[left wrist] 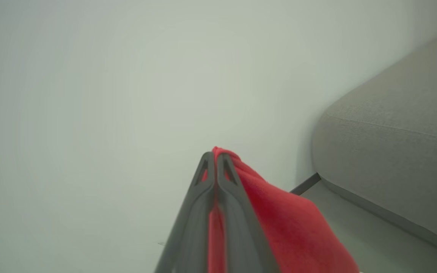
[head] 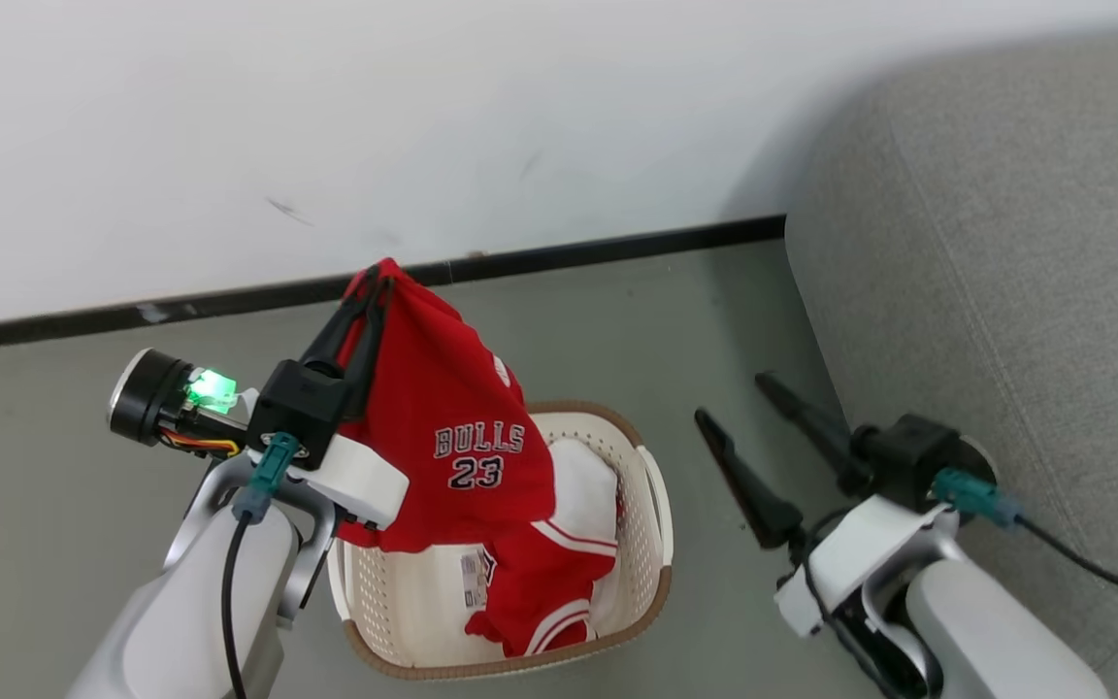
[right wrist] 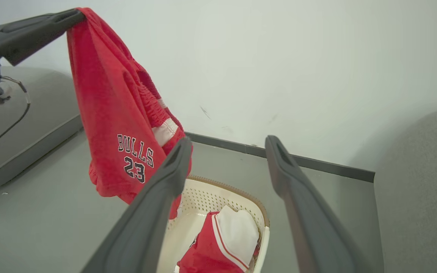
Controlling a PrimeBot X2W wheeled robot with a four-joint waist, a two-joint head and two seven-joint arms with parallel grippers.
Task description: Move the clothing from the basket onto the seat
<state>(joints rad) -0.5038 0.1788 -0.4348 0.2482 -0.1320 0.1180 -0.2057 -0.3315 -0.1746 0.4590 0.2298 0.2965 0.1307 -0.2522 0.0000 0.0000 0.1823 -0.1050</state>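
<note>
Item in hand: we are gripping the red jersey [head: 452, 417], printed "BULLS 23", with the left gripper [head: 379, 280]. Its two fingers are pressing flat together on a bunched top edge of the cloth, so the garment is hanging down in a long drape. Location of item: it is dangling over the left side of the basket [head: 654, 505], its lower hem near the rim; we cannot tell whether it is quite free of it. Stock in the basket: the other garments [head: 544, 582], red with white stripes plus white cloth, are lying heaped inside. Second tool: the right gripper [head: 731, 397] is standing spread wide and carrying nothing, hovering over the floor [head: 617, 320] between the basket and the seat [head: 1005, 243]. Destination: the seat is lying well off to our right. Step, as we are judging it: lift-out of the first piece, carry pending. The next move, in our judgement, is calling for a rightward swing with enough height to bring the hem over rim and cushion edge before the fingers part.
</note>
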